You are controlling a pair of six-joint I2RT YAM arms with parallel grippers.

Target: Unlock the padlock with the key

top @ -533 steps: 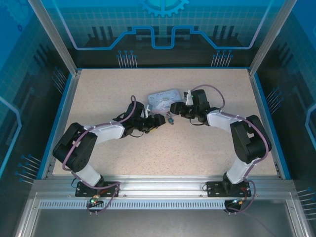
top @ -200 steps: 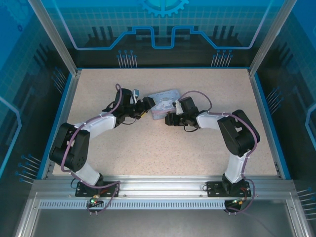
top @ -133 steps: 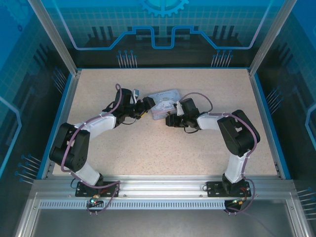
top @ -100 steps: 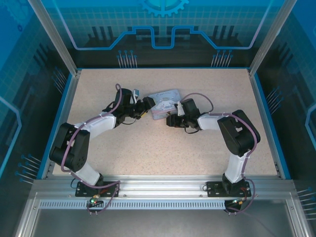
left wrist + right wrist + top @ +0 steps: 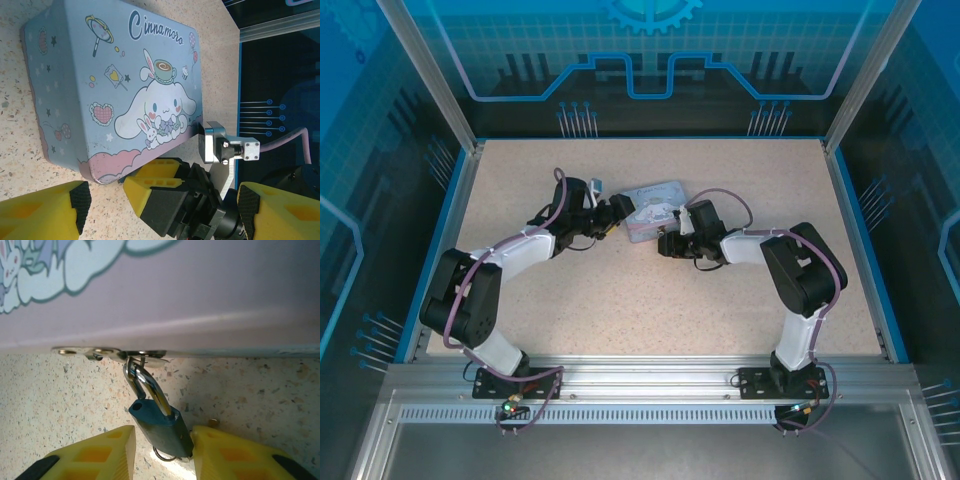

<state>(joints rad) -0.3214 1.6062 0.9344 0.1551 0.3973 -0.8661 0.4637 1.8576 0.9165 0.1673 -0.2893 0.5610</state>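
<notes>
On the table (image 5: 620, 300), the padlock (image 5: 162, 427) hangs unlocked at the near edge of the tin (image 5: 655, 200), the right gripper (image 5: 164, 442) straddling it, grip unclear, the left gripper (image 5: 164, 197) open left of the tin; unlocking is done.

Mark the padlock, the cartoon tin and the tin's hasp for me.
padlock (image 5: 161, 426), right wrist view, on its dark body.
tin (image 5: 100, 65), left wrist view, on the printed lid.
hasp (image 5: 107, 352), right wrist view, on the metal tab at the tin's edge.
</notes>
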